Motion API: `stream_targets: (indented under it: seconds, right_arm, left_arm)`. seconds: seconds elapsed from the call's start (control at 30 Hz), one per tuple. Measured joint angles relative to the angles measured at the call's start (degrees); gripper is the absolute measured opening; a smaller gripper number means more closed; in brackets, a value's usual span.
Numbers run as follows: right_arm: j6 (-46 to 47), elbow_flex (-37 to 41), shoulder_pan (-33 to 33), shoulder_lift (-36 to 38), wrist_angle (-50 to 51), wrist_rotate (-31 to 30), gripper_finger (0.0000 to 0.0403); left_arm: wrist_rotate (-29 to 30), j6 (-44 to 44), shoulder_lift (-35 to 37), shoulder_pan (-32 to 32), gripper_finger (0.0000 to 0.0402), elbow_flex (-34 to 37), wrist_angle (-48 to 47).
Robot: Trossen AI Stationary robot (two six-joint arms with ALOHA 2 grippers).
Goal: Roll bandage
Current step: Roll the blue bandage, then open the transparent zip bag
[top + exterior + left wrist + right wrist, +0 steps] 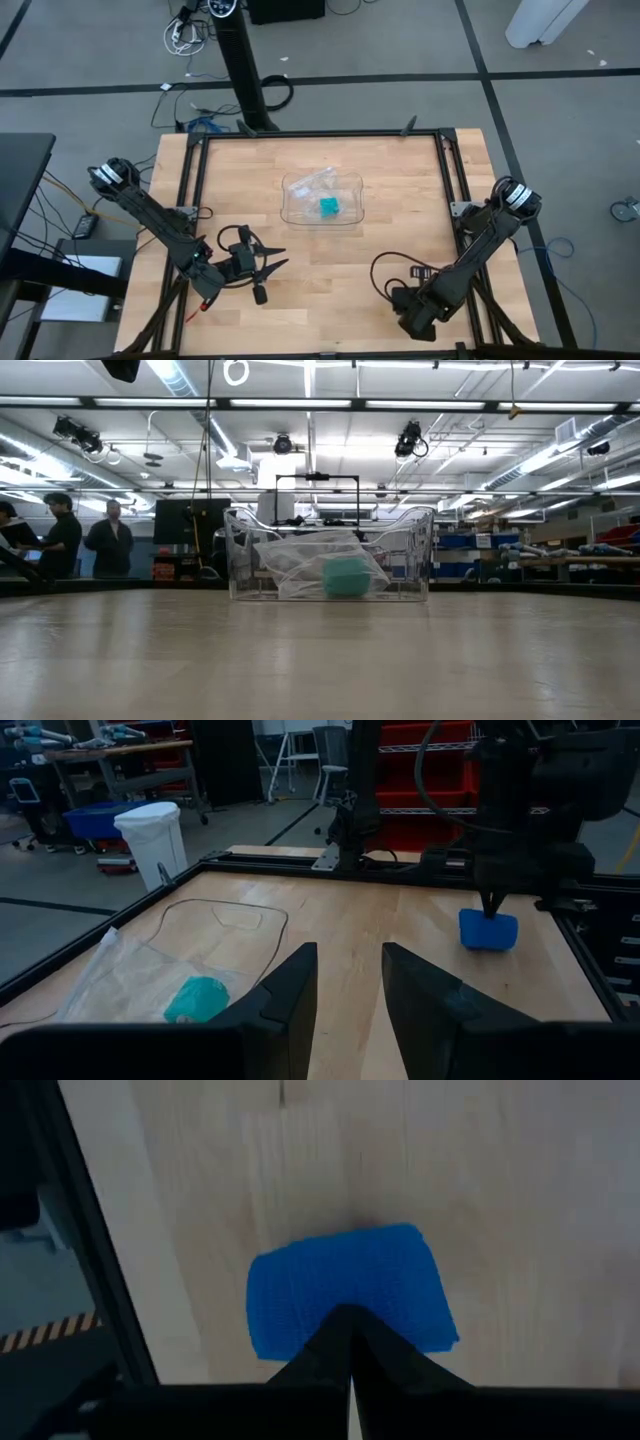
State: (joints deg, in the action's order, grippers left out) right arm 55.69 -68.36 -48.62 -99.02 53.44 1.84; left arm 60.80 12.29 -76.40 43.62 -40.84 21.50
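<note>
The bandage [345,1280] is a compact bright blue roll lying on its side on the wooden table near the front right; it also shows in the left wrist view [488,930]. In the high view the right arm hides it. My right gripper [350,1330] is shut and points down, with its tips at the roll's top. My left gripper [268,265] is open and empty at the table's front left. It points toward the right edge, well clear of the roll. My right gripper comes from above, pointing down, and its shut fingertips [492,905] meet the top of the roll [350,1302] near its middle. The roll lies on the table. Whether the tips pinch a layer of fabric or only rest on it, I cannot tell.
A clear plastic tray [296,212] stands at the table's middle, holding a crumpled clear bag [315,183] and a small teal block [329,206]. A black frame rail [450,180] runs round the table. People stand in the room beyond the table [60,535].
</note>
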Motion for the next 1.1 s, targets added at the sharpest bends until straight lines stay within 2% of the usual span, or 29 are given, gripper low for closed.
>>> stream_targets:
  seconds: [0.43, 0.53, 0.7, 0.83, 0.97, 1.1]
  right_arm:
    - [5.17, 0.00, -2.03, -0.02, 2.08, 3.11, 0.0002]
    - [5.32, -0.09, -2.05, 0.15, 4.59, 3.34, 0.0002]
    - [6.19, -2.69, -2.07, 2.65, 12.45, -5.24, 0.0003]
    - [4.90, -2.79, -0.88, 4.27, 12.93, -10.40, 0.0004]
    - [1.97, -2.80, 0.79, 4.26, 12.45, -20.47, 0.0001]
    - [-4.65, -2.80, 3.68, 4.29, 9.67, -28.64, 0.0001]
  left_arm:
    - [-0.02, 0.39, 0.00, 0.00, 0.0121, 0.00, 0.08]
    - [-3.17, 1.00, 0.00, -0.38, 0.0121, 0.00, 0.70]
    - [-12.30, 3.90, 0.00, -4.61, 0.0121, -2.57, -2.40]
    - [-18.65, 7.74, 0.00, -10.05, 0.0121, -7.48, -14.01]
    - [-27.40, 10.22, 0.00, -17.34, 0.0121, -12.47, -27.48]
    - [-34.95, 7.79, -0.03, -25.23, 0.0121, -14.69, -33.76]
